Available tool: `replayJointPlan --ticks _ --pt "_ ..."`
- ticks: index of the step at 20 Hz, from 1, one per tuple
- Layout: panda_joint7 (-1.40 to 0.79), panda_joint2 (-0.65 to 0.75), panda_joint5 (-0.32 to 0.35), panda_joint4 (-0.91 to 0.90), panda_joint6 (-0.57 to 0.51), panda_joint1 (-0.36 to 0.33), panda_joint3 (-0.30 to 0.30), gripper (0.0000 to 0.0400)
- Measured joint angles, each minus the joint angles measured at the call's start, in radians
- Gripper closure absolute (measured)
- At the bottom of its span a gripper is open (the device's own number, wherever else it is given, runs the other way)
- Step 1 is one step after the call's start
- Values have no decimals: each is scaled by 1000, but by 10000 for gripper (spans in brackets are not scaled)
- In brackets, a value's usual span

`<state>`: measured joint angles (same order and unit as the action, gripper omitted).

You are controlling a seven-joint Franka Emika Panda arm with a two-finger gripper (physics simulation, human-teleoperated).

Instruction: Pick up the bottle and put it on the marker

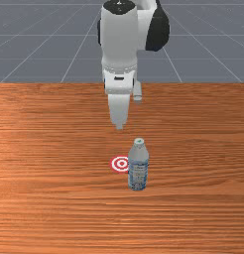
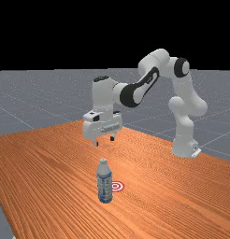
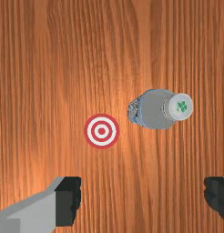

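a big orange-brown wood table with darker stripes, a grey floor behind it with thin pale lines, a plain black background high up in the far view

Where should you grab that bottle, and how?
Probably from straight above, closing my open fingers on opposite sides of the bottle, just below its sloping shoulder. It stands upright, so its cap faces up, and its sides look straight there, while the tapering shoulder might slip.
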<state>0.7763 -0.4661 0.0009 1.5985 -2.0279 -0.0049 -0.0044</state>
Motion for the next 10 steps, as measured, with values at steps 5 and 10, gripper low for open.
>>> replayJointPlan --ticks 5,10 --pt "1 10 0 15 -7 -1 0 0" --pt "-9 10 -15 6 8 5 -5 0"
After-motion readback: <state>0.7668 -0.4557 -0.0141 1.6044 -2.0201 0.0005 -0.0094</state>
